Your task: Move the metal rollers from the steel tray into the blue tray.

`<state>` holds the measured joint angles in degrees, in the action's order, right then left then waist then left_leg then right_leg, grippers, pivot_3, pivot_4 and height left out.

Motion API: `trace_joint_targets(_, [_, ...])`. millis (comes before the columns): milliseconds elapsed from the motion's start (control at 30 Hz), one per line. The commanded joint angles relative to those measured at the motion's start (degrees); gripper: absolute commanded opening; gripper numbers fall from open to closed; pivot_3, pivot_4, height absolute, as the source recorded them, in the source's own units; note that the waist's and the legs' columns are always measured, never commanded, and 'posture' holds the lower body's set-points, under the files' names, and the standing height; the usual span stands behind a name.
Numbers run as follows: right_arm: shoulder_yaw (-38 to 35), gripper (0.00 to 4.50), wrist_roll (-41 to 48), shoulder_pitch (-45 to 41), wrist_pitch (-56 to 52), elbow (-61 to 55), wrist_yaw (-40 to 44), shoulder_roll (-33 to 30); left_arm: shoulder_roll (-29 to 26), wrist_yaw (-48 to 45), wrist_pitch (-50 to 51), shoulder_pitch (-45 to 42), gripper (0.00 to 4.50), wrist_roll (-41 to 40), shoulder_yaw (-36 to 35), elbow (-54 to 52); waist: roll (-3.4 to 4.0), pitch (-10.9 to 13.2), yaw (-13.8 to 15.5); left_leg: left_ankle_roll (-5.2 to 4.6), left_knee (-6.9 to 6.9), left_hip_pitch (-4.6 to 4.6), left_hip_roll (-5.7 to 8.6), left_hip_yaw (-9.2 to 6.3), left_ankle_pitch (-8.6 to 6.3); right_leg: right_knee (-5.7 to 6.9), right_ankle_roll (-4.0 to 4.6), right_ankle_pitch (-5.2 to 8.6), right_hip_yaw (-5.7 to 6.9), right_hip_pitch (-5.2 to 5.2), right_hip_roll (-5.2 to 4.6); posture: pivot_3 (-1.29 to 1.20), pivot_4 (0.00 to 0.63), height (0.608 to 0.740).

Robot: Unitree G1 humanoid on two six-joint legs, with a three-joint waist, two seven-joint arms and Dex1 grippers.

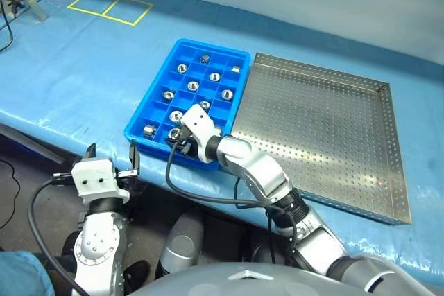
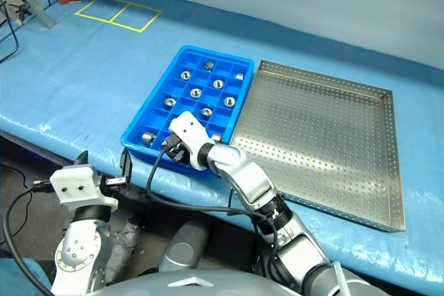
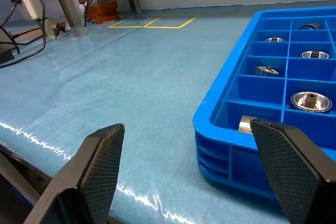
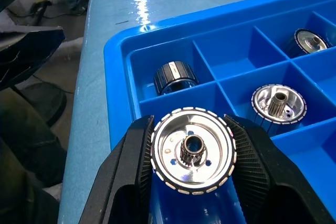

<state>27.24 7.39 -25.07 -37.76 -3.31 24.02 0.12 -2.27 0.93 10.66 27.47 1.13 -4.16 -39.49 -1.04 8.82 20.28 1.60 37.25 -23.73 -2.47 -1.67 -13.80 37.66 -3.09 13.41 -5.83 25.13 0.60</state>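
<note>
- Right wrist view puts one roller [image 4: 192, 151] squarely between the right gripper's [image 4: 192, 153] two black fingers [image 4: 131, 166], which are clamped on its rim so its hollow centre faces the camera.
- Counting the metal rollers in the left eye view: ten can be made out lying in the blue tray's [image 1: 154, 115] compartments, one to a cell, plus the one being gripped; the arm may hide more.
- One steel tray [image 1: 333, 129] lies just beside the blue tray, on the far side from the left gripper; no roller shows on its perforated floor.
- Right arm reaches across the steel tray's near corner, its gripper tilted down over the blue tray's near edge, with a roller [image 4: 175, 77] on its side in the corner cell just beyond the fingers.
- Left gripper [image 1: 111, 161] hangs level off the table's [image 1: 83, 81] near edge, jaws spread wide and empty, the blue tray's corner just ahead of it.
</note>
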Motion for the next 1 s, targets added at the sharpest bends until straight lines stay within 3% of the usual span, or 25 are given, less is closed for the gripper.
trace_joint_targets(33, [-1.24,1.71,-0.19,1.38,-1.53,-2.09,-0.03,-1.37,-0.33,-0.78,-0.27,-1.48,4.21,-0.04,0.72,-0.92,0.00,-0.01,0.72,0.02,0.00,-0.02,-0.01,0.01,-0.01,0.01,0.00,0.00,0.00,0.03,0.00,0.52,0.150,0.740])
trace_joint_targets(467, [-2.07,1.71,1.33,4.33,-8.94,-9.12,1.14,-6.00,-1.19,-2.80,1.43,-4.80,4.21,-0.23,1.11,0.23,-0.04,-0.05,2.44,0.11,0.02,-0.20,-0.01,0.07,-0.05,-0.03,-0.01,-0.01,0.00,0.19,-0.01,0.46,0.150,0.740])
trace_joint_targets(733, [-2.99,4.29,1.40,5.64,-8.71,-12.22,-0.43,-4.88,-2.27,-4.20,2.90,-7.26,4.21,-0.77,0.60,0.71,-0.08,-0.08,1.34,0.14,0.02,-0.21,-0.02,0.11,-0.12,-0.07,-0.01,0.00,0.01,0.16,-0.01,0.39,0.150,0.740])
trace_joint_targets(1000, [-10.56,4.29,0.03,11.64,-4.79,-22.99,-5.57,-6.89,-6.05,-7.22,4.46,-15.80,4.21,-2.86,-1.62,5.20,-0.05,-0.06,-2.25,0.16,0.09,-0.19,-0.06,0.08,-0.11,-0.02,0.00,0.02,0.04,-0.12,0.00,0.24,0.150,0.740])
